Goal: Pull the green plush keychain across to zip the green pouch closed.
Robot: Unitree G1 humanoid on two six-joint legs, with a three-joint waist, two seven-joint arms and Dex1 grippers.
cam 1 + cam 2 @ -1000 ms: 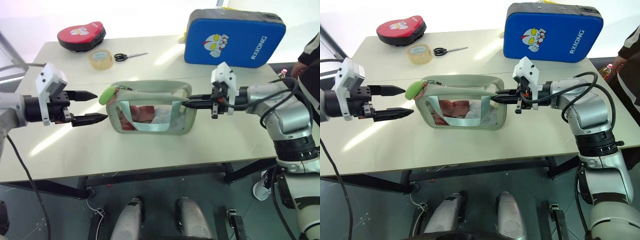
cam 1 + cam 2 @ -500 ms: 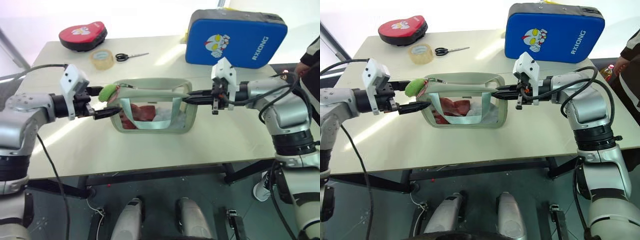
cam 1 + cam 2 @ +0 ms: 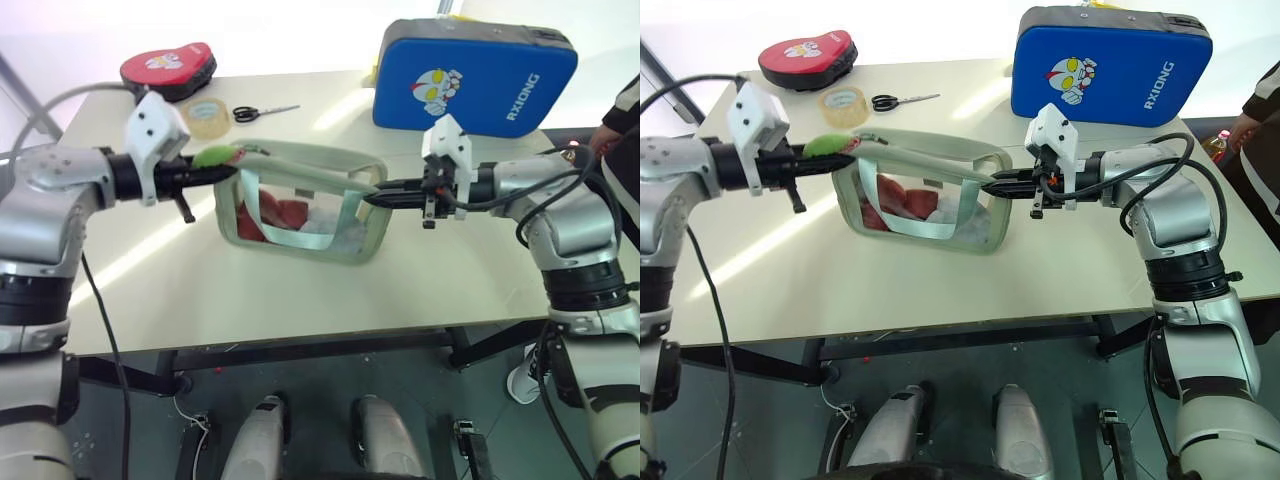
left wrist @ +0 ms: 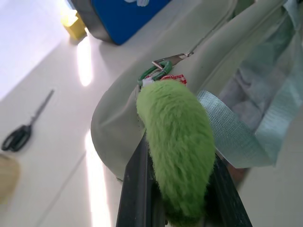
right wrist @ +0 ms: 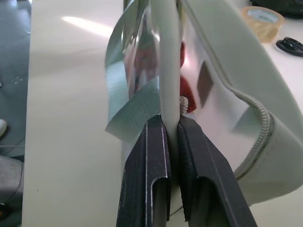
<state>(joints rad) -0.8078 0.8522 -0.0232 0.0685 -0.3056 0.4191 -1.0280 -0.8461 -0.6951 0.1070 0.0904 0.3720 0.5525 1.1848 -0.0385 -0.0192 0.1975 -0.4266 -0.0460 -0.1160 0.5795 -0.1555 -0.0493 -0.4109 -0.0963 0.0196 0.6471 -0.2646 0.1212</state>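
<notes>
The green pouch (image 3: 300, 210) sits mid-table, its clear side showing red and white contents, its left end tipped up a little. At that top left corner is the green plush keychain (image 3: 213, 156), and my left gripper (image 3: 210, 168) is shut on it. In the left wrist view the fuzzy keychain (image 4: 177, 146) lies squeezed between the black fingers (image 4: 136, 189), with the zipper ring (image 4: 158, 71) just beyond it. My right gripper (image 3: 377, 197) is shut on the pouch's right end. In the right wrist view its pads (image 5: 147, 170) pinch the pale fabric edge (image 5: 169, 94).
A big blue cartoon-print case (image 3: 475, 75) stands at the table's back right. A red pad (image 3: 167, 68), a tape roll (image 3: 202, 115) and black scissors (image 3: 260, 112) lie at the back left. A person (image 3: 620, 120) stands at the right edge.
My left gripper moved right to the keychain, rolled and shut on it, then rose, tipping up the pouch's left end. The right gripper kept its hold in place.
</notes>
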